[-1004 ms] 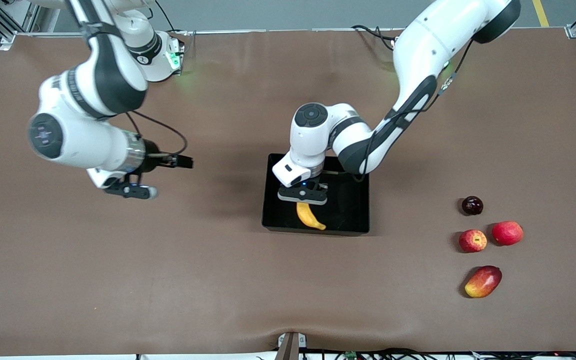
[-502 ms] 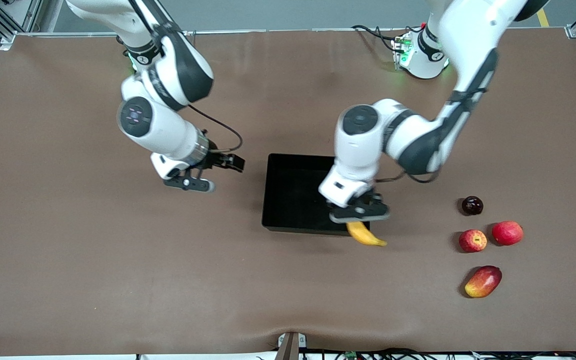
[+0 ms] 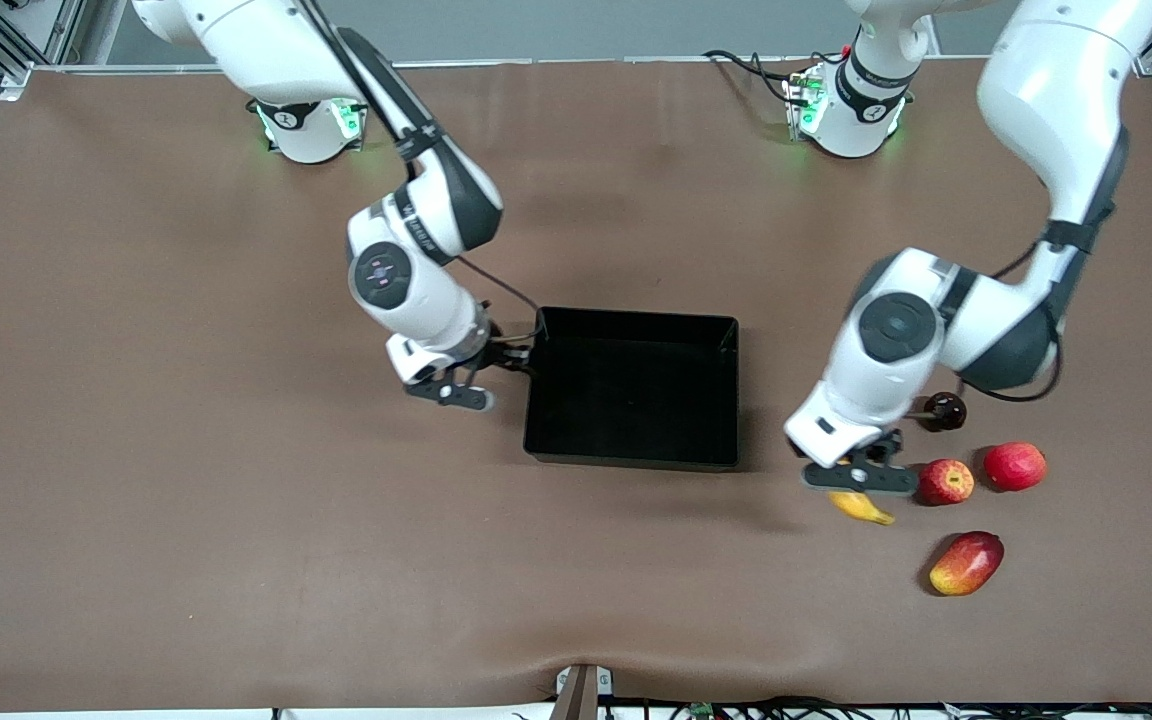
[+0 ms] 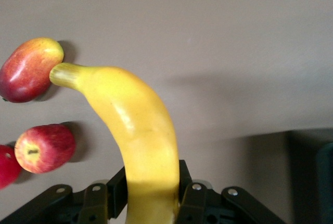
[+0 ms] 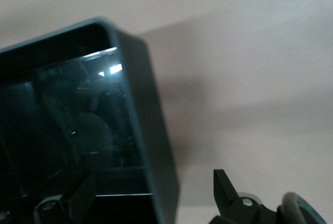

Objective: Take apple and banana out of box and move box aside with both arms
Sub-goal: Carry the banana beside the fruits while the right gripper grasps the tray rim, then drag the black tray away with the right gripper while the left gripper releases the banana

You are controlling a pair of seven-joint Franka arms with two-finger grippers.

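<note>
My left gripper (image 3: pixel 857 482) is shut on the yellow banana (image 3: pixel 863 508) and holds it well above the table, beside the small red apple (image 3: pixel 946 482) with the yellowish stem patch. In the left wrist view the banana (image 4: pixel 140 130) stands up between the fingers (image 4: pixel 193 195), with the apple (image 4: pixel 44 148) close by. The black box (image 3: pixel 636 318) sits mid-table with nothing in it. My right gripper (image 3: pixel 464 394) is open at the box's wall toward the right arm's end. In the right wrist view that wall (image 5: pixel 153 130) lies between my right gripper's (image 5: pixel 151 186) spread fingers.
A plain red round fruit (image 3: pixel 1015 466), a small dark fruit (image 3: pixel 944 411) and a red-and-yellow mango (image 3: pixel 967 563) lie around the apple toward the left arm's end. The mango (image 4: pixel 28 69) shows near the banana's tip in the left wrist view.
My left arm lifted the banana out of the box and carried it toward the left arm's end, beside the apple. My right arm swung in to the box's wall.
</note>
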